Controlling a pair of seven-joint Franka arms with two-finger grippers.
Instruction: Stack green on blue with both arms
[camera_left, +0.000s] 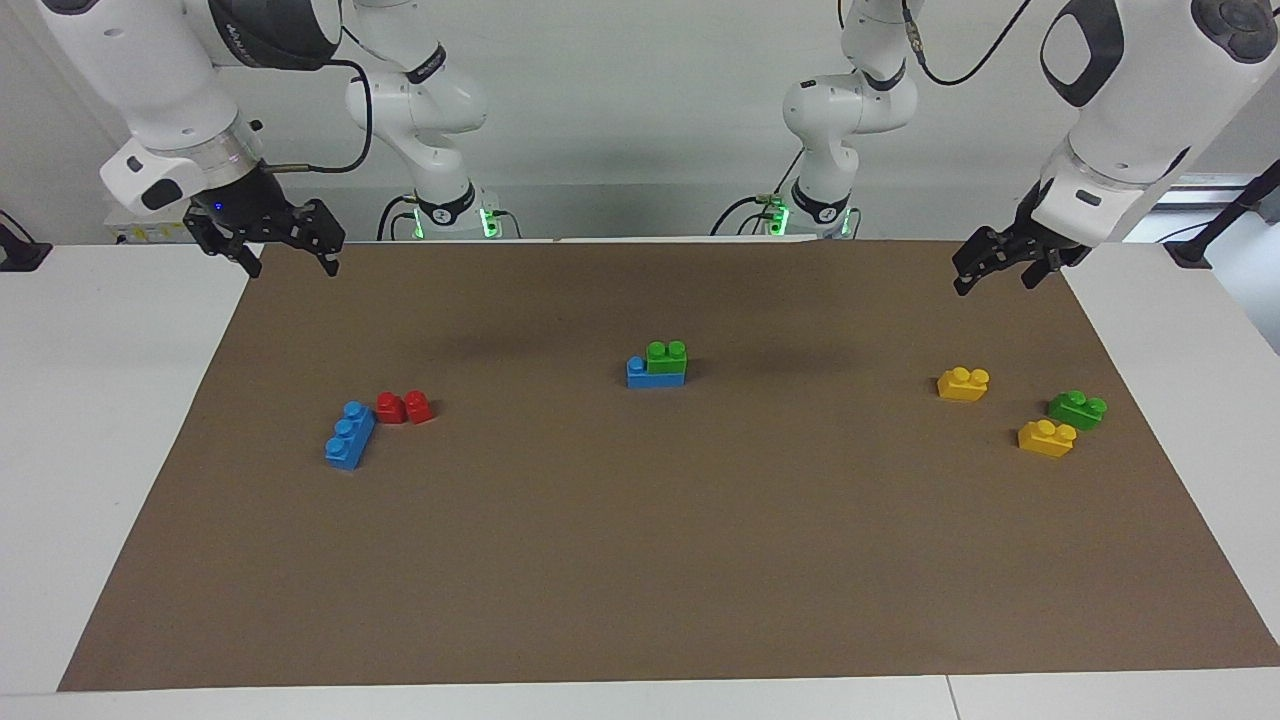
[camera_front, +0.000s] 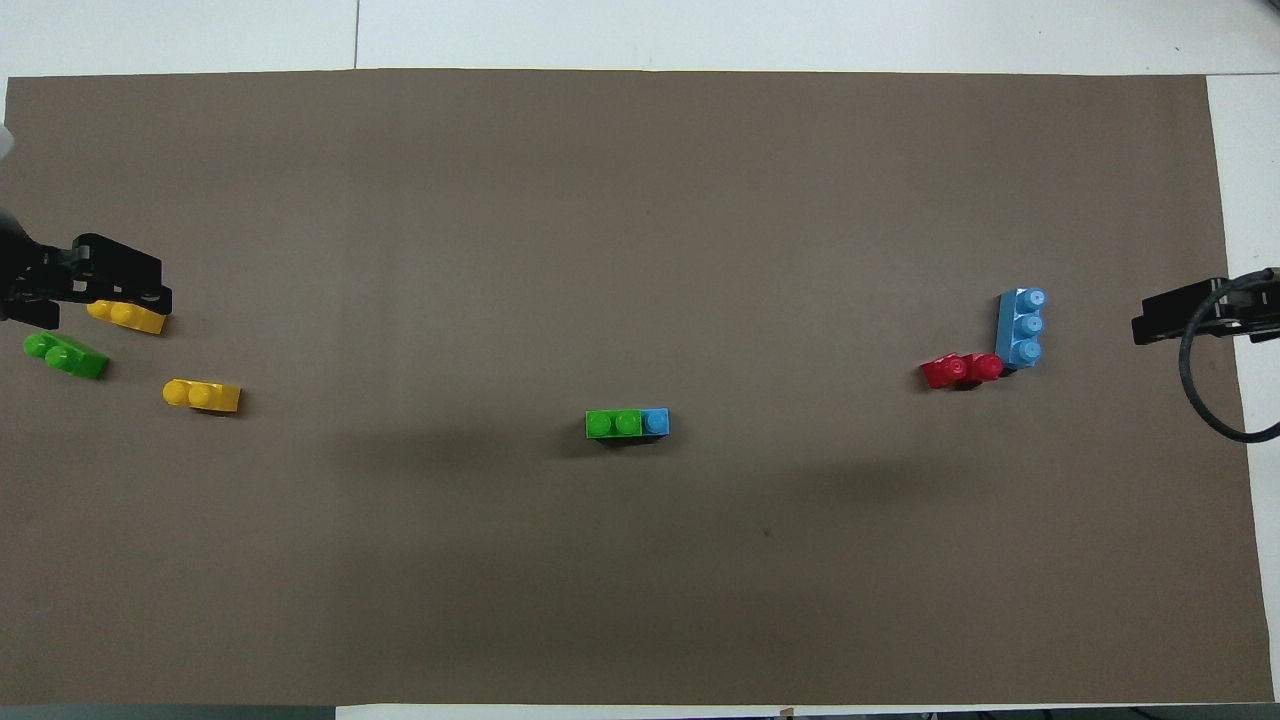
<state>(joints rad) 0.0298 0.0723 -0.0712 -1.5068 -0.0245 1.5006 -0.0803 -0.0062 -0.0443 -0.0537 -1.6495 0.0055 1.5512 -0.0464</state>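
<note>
A green brick (camera_left: 666, 356) sits stacked on one end of a blue brick (camera_left: 640, 375) at the middle of the brown mat; one blue stud shows beside it. The stack also shows in the overhead view, green (camera_front: 613, 423) on blue (camera_front: 656, 422). A second green brick (camera_left: 1077, 409) lies toward the left arm's end, and a second blue brick (camera_left: 350, 435) toward the right arm's end. My left gripper (camera_left: 997, 278) is open, empty and raised over the mat's end by its base. My right gripper (camera_left: 290, 265) is open, empty and raised over the other end.
A red brick (camera_left: 405, 407) touches the second blue brick. Two yellow bricks (camera_left: 963, 383) (camera_left: 1046, 438) lie beside the loose green brick. White table (camera_left: 110, 450) surrounds the mat. In the overhead view the left gripper (camera_front: 100, 290) overlaps one yellow brick (camera_front: 127, 315).
</note>
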